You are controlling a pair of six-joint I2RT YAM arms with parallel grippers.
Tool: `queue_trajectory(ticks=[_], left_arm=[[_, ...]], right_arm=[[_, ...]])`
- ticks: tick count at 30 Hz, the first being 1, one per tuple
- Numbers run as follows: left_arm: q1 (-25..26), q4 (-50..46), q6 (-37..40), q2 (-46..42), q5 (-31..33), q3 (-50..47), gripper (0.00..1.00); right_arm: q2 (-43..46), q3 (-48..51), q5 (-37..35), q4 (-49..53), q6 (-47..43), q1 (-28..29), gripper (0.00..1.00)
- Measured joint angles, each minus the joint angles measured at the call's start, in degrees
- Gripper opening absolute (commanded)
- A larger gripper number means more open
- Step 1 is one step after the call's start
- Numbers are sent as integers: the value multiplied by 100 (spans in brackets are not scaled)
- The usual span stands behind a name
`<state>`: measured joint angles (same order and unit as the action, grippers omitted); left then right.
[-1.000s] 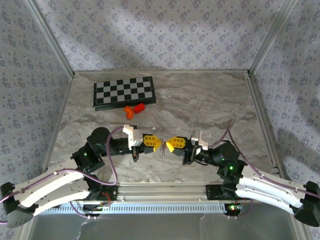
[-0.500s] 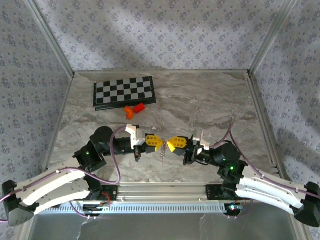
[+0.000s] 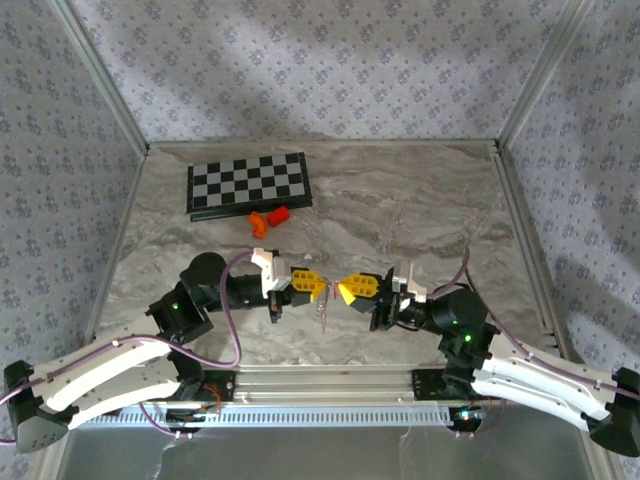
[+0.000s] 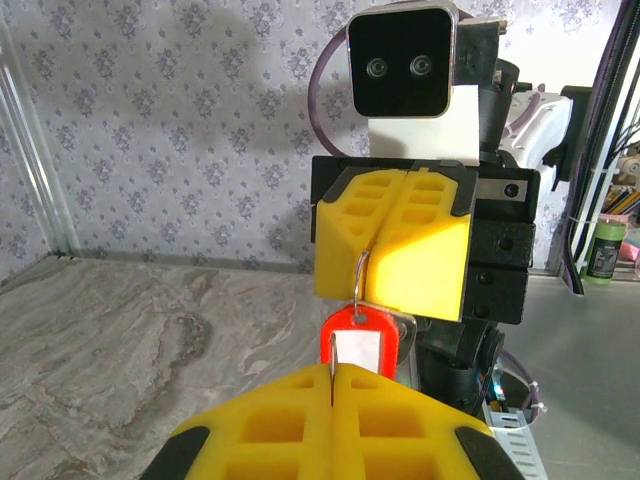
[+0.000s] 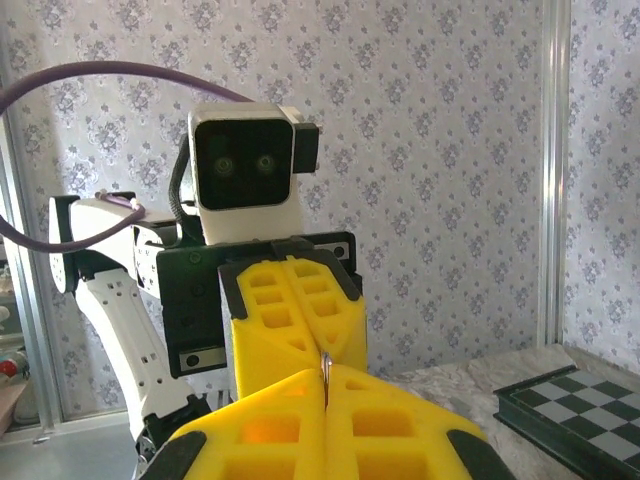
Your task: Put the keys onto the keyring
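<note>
You get no brand or readable text here. The one label is the white insert in the red tag of the keyring (image 4: pixel 358 345), and it is plain.

Left tool (image 3: pixel 318 286): jaws pinched fully together. In the left wrist view a thin silver strip stands edge-on in the seam between its yellow pads (image 4: pixel 270 425). It looks like a key (image 4: pixel 331 372), but you cannot tell for sure at this angle.

Right tool (image 3: pixel 341 291): jaws also pressed together, gripping the wire loop of the keyring. The loop comes out of its pad seam and the red tag hangs straight down below it, just past the left tool's tip. In the right wrist view a sliver of metal sits in the seam of the right tool's own pads (image 5: pixel 250 430).

The two tools face each other tip to tip, nearly touching, above the marble surface (image 3: pixel 420 210). From above, the keyring dangles in the narrow gap between the tips.

A chessboard (image 3: pixel 248 185) lies well beyond the left tool on the far side. Two orange blocks (image 3: pixel 268 218) sit at the board's near edge, between the board and the left tool.
</note>
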<state>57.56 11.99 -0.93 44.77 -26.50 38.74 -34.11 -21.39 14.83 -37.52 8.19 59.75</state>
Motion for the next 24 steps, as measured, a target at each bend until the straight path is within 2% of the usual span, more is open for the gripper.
queue_trajectory(ticks=[24], left_arm=[[0,4,-2,44,-4,0,0]], right_arm=[[-131,0,0,-2,0,-15,0]])
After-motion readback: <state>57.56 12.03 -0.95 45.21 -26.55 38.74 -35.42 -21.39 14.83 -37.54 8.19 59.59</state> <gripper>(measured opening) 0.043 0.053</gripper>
